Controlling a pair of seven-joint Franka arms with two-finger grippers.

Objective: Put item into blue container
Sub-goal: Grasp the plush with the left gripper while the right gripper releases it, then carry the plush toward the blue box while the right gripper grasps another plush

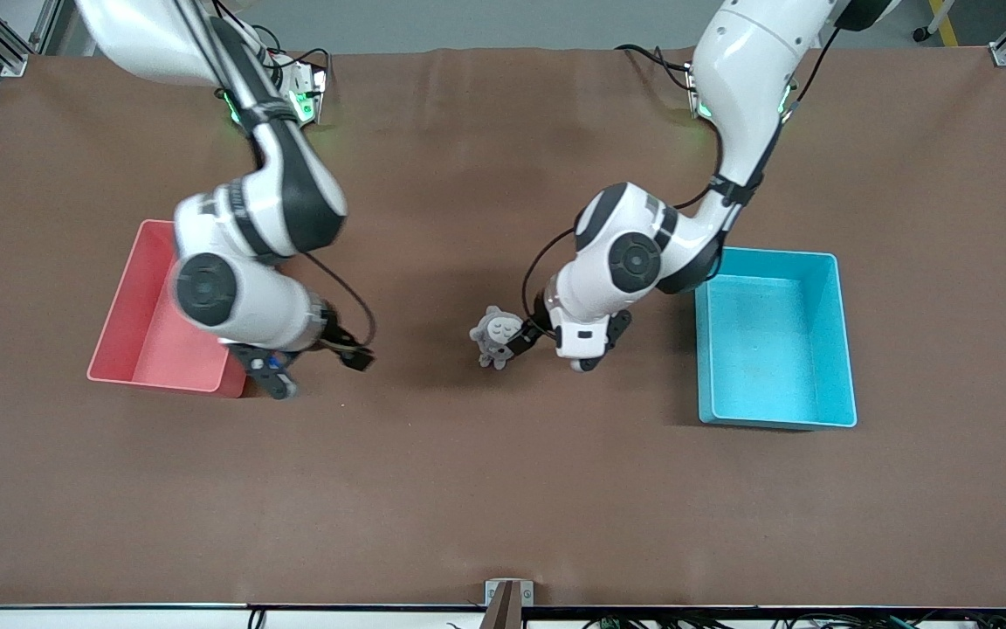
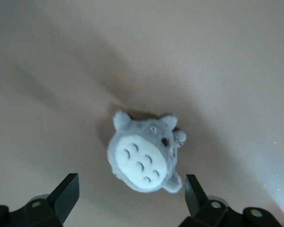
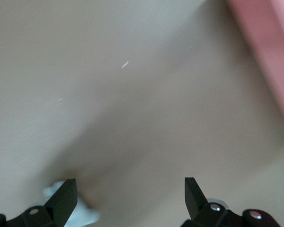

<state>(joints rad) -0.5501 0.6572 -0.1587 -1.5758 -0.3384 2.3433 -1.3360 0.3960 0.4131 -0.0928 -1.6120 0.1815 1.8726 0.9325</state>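
Left pincer [image 2: 131, 196] wide open over grey plush toy [image 2: 144, 152]; right pincer [image 3: 131, 198] wide open, empty

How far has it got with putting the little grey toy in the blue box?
Nothing is delivered yet: the blue container looks empty. In hand: the left gripper is open above the grey plush toy, which lies on the table. Left: grasp, carry, drop. The right gripper is moving, open, beside the pink bin.
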